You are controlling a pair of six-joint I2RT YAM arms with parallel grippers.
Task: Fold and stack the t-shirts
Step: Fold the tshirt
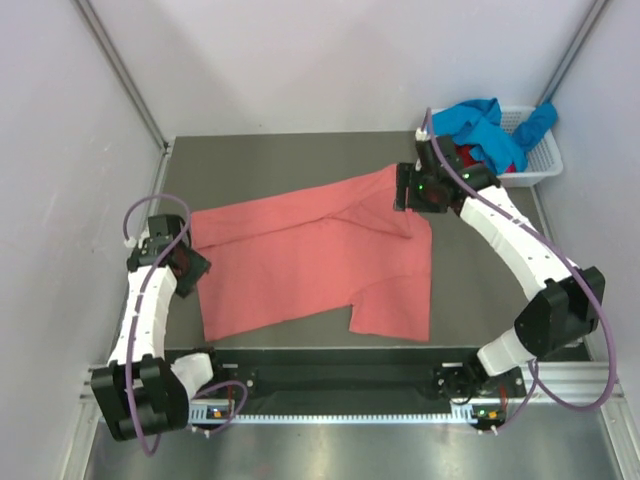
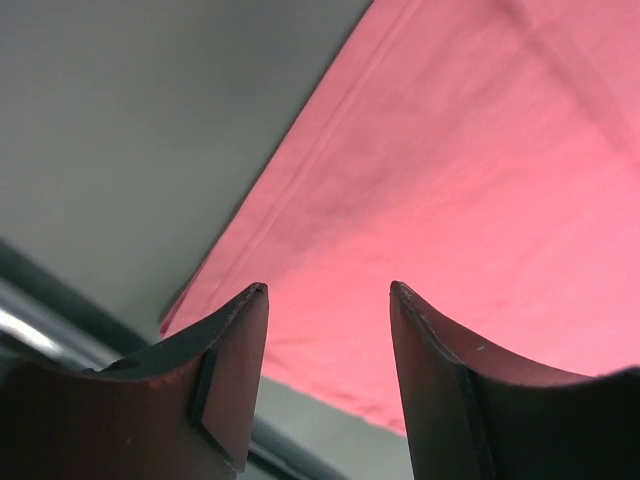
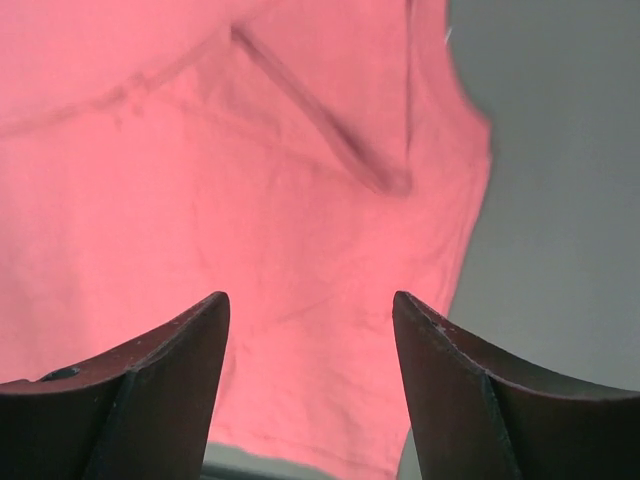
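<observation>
A salmon-pink t-shirt (image 1: 310, 260) lies spread across the grey table, folded over at its right end. My left gripper (image 1: 190, 265) hovers at the shirt's left edge; in the left wrist view its jaws stand open over the pink cloth (image 2: 450, 180) with nothing between them (image 2: 328, 292). My right gripper (image 1: 412, 190) hangs over the shirt's upper right corner, also open and empty (image 3: 310, 298) above the pink shirt (image 3: 250, 180). A bright blue t-shirt (image 1: 485, 125) drapes out of the basket, and a dark red one (image 1: 470, 158) shows under it.
A white slotted plastic basket (image 1: 540, 165) stands at the table's back right corner, close behind the right arm. Bare grey table (image 1: 290, 155) shows behind the pink shirt. A metal rail (image 1: 350, 410) runs along the near edge.
</observation>
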